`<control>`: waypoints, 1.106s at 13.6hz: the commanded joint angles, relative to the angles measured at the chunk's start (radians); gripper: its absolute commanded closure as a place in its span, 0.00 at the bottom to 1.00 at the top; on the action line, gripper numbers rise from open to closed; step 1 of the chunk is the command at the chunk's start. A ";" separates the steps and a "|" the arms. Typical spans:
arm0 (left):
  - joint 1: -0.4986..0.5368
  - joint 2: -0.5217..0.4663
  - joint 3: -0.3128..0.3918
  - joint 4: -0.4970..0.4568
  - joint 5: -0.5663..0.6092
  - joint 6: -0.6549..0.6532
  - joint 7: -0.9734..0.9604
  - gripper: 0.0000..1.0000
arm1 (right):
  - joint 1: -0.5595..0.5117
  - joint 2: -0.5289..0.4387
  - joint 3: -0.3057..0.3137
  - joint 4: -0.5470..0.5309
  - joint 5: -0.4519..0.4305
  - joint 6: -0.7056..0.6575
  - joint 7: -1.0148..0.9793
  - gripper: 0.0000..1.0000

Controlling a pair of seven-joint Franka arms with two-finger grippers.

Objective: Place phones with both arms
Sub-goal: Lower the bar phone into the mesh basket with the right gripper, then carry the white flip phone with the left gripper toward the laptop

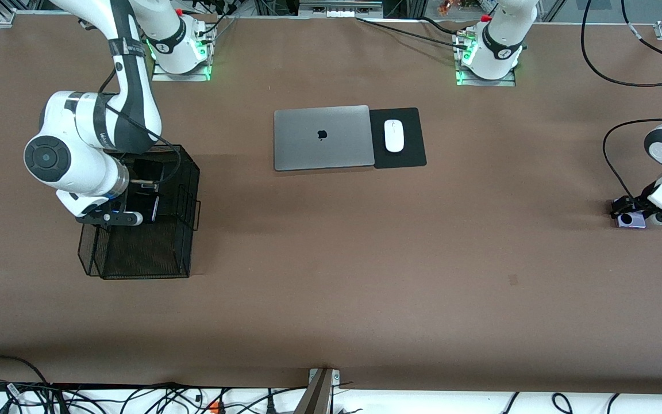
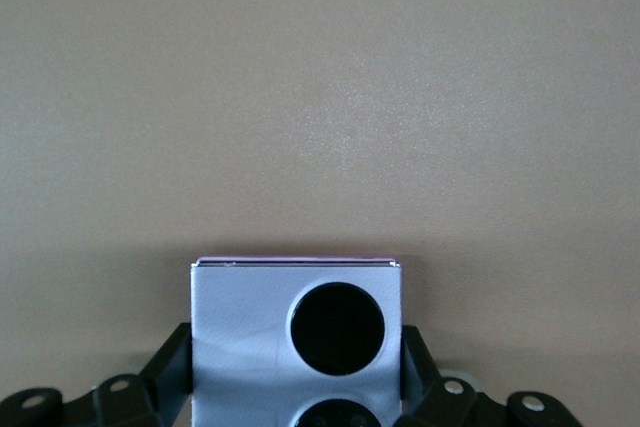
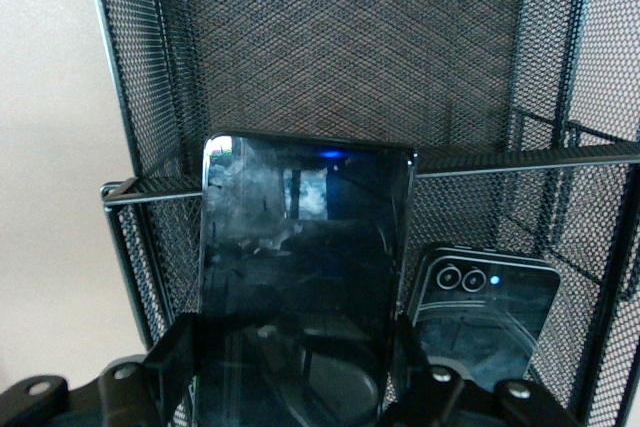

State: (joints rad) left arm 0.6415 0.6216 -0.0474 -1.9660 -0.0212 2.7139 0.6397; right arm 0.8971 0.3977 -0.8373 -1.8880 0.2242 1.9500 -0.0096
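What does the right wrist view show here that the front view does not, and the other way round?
Only the right wrist view shows a second dark phone with two round camera lenses lying in the black wire-mesh basket, beside the long black slab phone that the right gripper is shut on.

Only the front view shows the silver closed laptop, the white mouse on its black pad, and the left gripper at the lilac-white squarish phone.

Both show the basket, the slab phone and the right gripper over the basket.
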 commanded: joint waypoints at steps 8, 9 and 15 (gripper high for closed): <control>-0.075 -0.086 -0.008 0.067 -0.029 -0.176 -0.113 1.00 | 0.000 -0.010 0.006 -0.003 0.004 -0.029 0.013 0.88; -0.095 -0.104 -0.009 0.068 -0.028 -0.204 -0.155 1.00 | 0.000 -0.008 0.006 -0.003 0.004 -0.029 0.013 0.88; -0.265 -0.187 -0.009 0.145 -0.011 -0.457 -0.458 1.00 | -0.004 -0.007 0.007 -0.003 0.004 -0.034 0.013 0.82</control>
State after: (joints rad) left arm 0.4227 0.4640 -0.0672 -1.8537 -0.0213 2.3436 0.2500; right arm 0.8960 0.4006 -0.8329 -1.8880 0.2259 1.9302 -0.0055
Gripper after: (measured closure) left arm 0.154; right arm 0.194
